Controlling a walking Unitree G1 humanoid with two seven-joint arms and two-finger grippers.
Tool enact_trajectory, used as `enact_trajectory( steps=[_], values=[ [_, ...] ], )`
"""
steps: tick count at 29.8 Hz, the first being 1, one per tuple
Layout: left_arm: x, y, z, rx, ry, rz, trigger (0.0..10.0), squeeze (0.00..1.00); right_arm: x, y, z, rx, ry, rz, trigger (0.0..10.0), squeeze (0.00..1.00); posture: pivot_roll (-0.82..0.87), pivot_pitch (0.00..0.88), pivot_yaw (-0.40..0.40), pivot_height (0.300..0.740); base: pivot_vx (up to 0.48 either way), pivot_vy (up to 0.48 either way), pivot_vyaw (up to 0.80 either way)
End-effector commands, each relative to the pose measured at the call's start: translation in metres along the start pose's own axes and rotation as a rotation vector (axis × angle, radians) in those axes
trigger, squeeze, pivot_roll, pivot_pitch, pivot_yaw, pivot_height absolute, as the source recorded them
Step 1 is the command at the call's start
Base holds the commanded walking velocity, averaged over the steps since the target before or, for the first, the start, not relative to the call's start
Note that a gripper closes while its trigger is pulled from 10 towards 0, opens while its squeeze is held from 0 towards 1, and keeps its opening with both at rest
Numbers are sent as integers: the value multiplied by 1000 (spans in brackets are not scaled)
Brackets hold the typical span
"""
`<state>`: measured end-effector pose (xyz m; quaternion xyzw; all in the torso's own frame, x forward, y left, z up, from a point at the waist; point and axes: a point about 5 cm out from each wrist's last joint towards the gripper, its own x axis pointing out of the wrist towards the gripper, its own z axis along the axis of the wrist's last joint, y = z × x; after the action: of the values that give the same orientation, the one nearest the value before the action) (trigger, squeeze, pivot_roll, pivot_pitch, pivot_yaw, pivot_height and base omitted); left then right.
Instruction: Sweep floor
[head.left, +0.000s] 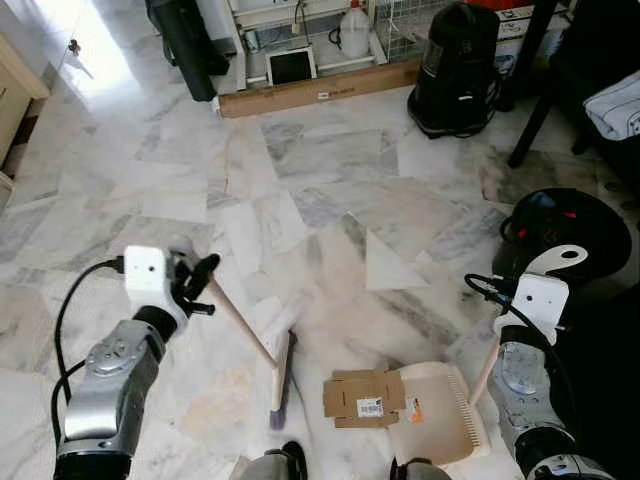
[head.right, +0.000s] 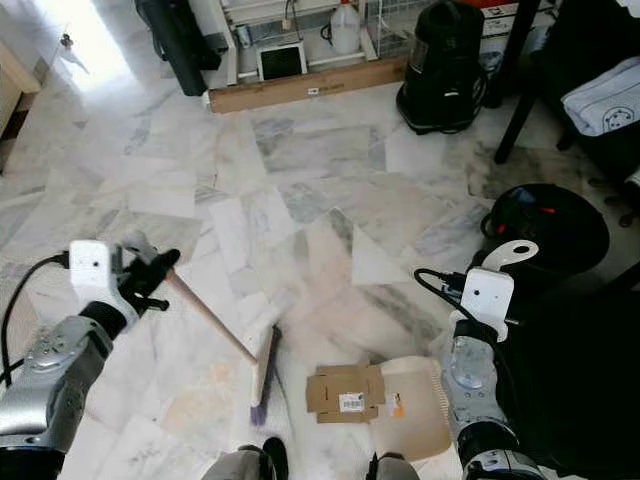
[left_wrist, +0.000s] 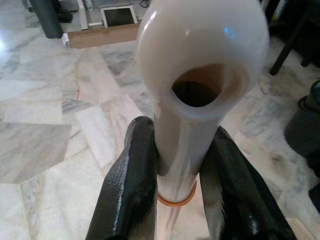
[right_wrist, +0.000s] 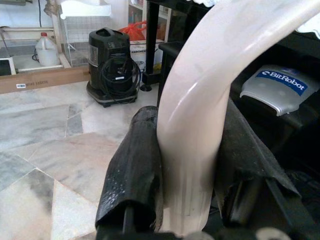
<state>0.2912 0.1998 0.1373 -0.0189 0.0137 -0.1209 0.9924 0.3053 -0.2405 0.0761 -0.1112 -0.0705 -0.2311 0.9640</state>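
Cardboard, flat and brown, lies on the marble floor (head.left: 330, 160) right at the robot's feet: one piece of cardboard (head.left: 365, 397), its right edge touching the lip of the one cream dustpan (head.left: 440, 412). Just to its left sits the one broom (head.left: 282, 375), bristles down on the tile, its wooden handle slanting up to the left end effector (head.left: 203, 283), whose two black fingers are closed tight around the pale handle end. On the other side, the right end effector (right_wrist: 187, 165) is clamped on the dustpan's curved cream handle, pan resting flat on the floor.

The step in hand looks like brushing the cardboard into the pan. To do it well, the broom should come in low from the left with a short, flat stroke, bristles pressed to the tile, while the right arm keeps the pan's lip hard down so the card slides on, not under.

Farther off: one long cardboard box (head.left: 320, 88) by the shelving, one white jug (head.left: 354, 32), one black vacuum cleaner (head.left: 456, 70).
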Motion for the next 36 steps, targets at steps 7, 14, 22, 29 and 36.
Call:
enact_trajectory(
  steps=[7,14,22,29,36],
  values=[
    [-5,-15,-35,-53,151,-57,10000,0,-17,-3,-23,-50,100,31,10000,0,137,237,134,740,0,0,0],
    [-6,-25,-48,-54,243,-134,10000,0,-17,-4,-23,-52,102,28,10000,0,134,232,136,740,0,0,0],
    [-11,-32,-59,-98,327,-194,10000,0,-17,-3,-23,-52,103,29,10000,0,133,229,135,740,0,0,0],
    [-10,-32,-61,-258,344,-145,10000,0,-16,-5,-22,-55,100,26,10000,0,124,230,133,740,0,0,0],
    [4,-28,-49,-418,263,-86,10000,0,-17,-5,-23,-55,100,26,10000,0,125,234,135,740,0,0,0]
  ],
)
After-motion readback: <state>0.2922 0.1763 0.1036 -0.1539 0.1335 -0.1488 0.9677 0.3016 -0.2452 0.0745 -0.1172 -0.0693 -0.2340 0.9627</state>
